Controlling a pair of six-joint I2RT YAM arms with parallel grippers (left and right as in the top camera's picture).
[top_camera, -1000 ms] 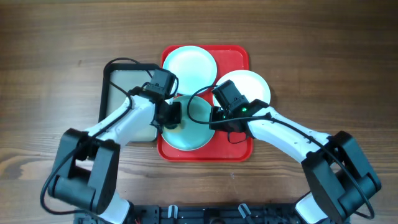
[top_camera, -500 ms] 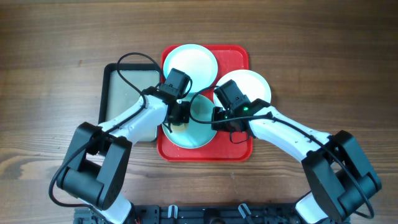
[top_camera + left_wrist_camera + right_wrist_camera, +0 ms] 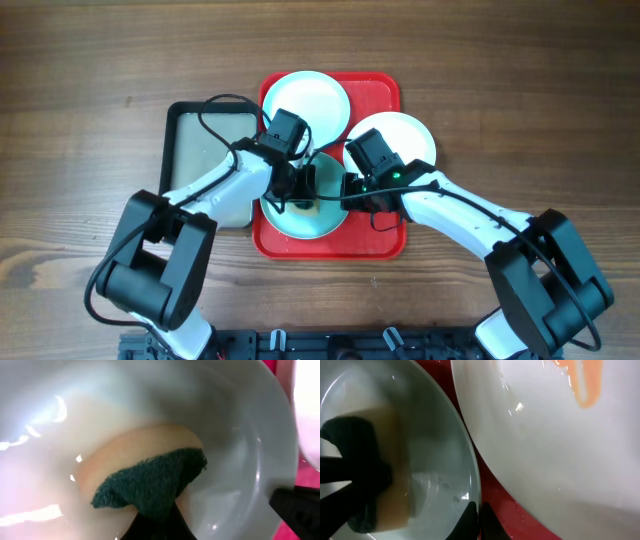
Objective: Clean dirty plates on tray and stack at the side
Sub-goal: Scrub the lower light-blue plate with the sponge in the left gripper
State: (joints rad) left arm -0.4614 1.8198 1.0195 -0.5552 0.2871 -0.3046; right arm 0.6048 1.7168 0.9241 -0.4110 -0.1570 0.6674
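The left gripper [image 3: 303,186] is sitting further right than a second ago. It has carried the sponge [image 3: 150,480] from the left edge of the near plate [image 3: 322,222] in towards its middle. The right arm is showing no change of place.

The left fingers are clenching the sponge from above and pressing its cream soft face onto the wet, pale blue-green surface. The right gripper [image 3: 348,190] is pinching the near plate's right rim, steadying it on the red tray [image 3: 385,90]. The far plate [image 3: 305,100] is lying at the tray's far end. The white plate [image 3: 400,135] is overhanging the tray's right rim and is carrying an orange smear [image 3: 585,385], so it looks not yet cleaned. The black-rimmed basin [image 3: 200,140] is standing just left of the tray.

The scrubbing seems to be partway through the first of three plates, and nothing is stacked at the side yet.

Several things could be going wrong from here:
- The two grippers are working near each other, so a scrub stroke running further right could knock the sponge hand into the right fingers.
- The rim looks wet, so hard downward pressure away from the pinch could be tilting the plate or slipping it free.
- A jolt could also be nudging the overhanging white plate off the tray's rim.
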